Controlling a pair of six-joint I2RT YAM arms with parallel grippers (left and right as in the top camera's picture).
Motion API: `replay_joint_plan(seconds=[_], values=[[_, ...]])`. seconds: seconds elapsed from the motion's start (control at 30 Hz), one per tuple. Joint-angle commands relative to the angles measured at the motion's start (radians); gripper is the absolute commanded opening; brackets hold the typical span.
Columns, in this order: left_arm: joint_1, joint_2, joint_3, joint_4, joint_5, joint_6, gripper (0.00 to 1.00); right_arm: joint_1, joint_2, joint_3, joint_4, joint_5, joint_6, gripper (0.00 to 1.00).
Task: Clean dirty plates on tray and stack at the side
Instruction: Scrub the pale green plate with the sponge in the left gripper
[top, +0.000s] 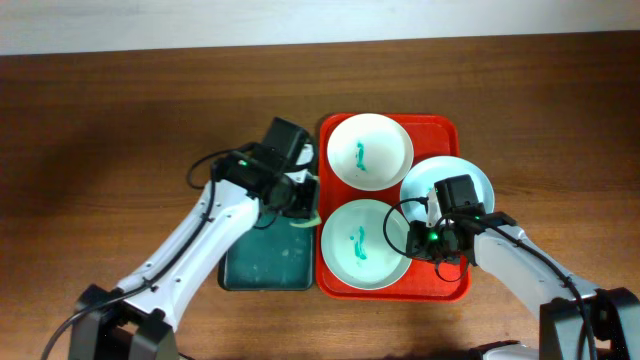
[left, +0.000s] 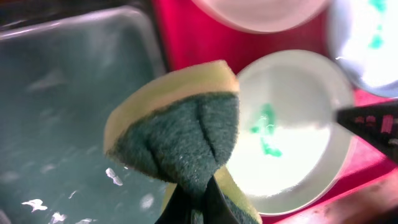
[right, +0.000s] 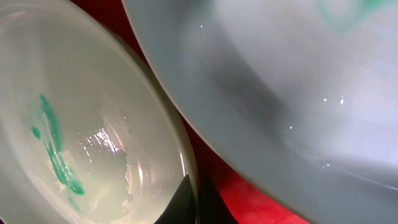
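The red tray (top: 440, 128) holds three plates. The white plate (top: 370, 150) lies at the back, the pale blue plate (top: 470, 178) at the right, and the pale green plate (top: 365, 243) at the front. Each has a teal smear. My left gripper (top: 303, 200) is shut on a yellow-and-green sponge (left: 180, 137), held above the basin's right edge beside the green plate (left: 292, 137). My right gripper (top: 418, 240) is shut on the green plate's right rim (right: 186, 155), with the blue plate (right: 298, 93) just beside it and red tray floor (right: 249, 193) between them.
A dark green basin (top: 265, 262) with wet patches sits against the tray's left side; it also shows in the left wrist view (left: 62, 93). Bare wooden table (top: 100, 150) surrounds the tray and basin.
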Motion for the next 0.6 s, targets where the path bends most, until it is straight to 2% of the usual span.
replay_joint_plan(seconds=[0.0,0.07,0.13,0.17,0.3,0.33,0.47,0.57], values=[[-0.105,0.08,0.014,0.087,0.097,0.014,0.0,0.005,0.008,-0.01,-0.011,0.032,0.016,0.04],[-0.171,0.156,0.014,0.123,0.11,-0.041,0.0,0.005,0.008,-0.01,-0.016,0.032,0.016,0.04],[-0.219,0.228,0.014,0.188,0.217,-0.052,0.0,0.005,0.008,-0.01,-0.023,0.032,0.016,0.04],[-0.237,0.266,0.014,0.219,0.227,-0.112,0.0,0.005,0.008,-0.01,-0.023,0.032,0.016,0.04],[-0.242,0.371,0.014,0.273,0.27,-0.163,0.0,0.005,0.008,-0.01,-0.026,0.032,0.016,0.04],[-0.24,0.399,0.014,0.262,0.244,-0.164,0.0,0.005,0.008,-0.01,-0.03,0.032,0.015,0.04],[-0.238,0.412,0.035,0.146,-0.158,-0.198,0.0,0.005,0.008,-0.01,-0.029,0.032,0.016,0.04],[-0.236,0.412,0.102,0.019,-0.31,-0.198,0.0,0.005,0.008,-0.01,-0.029,0.032,0.016,0.04]])
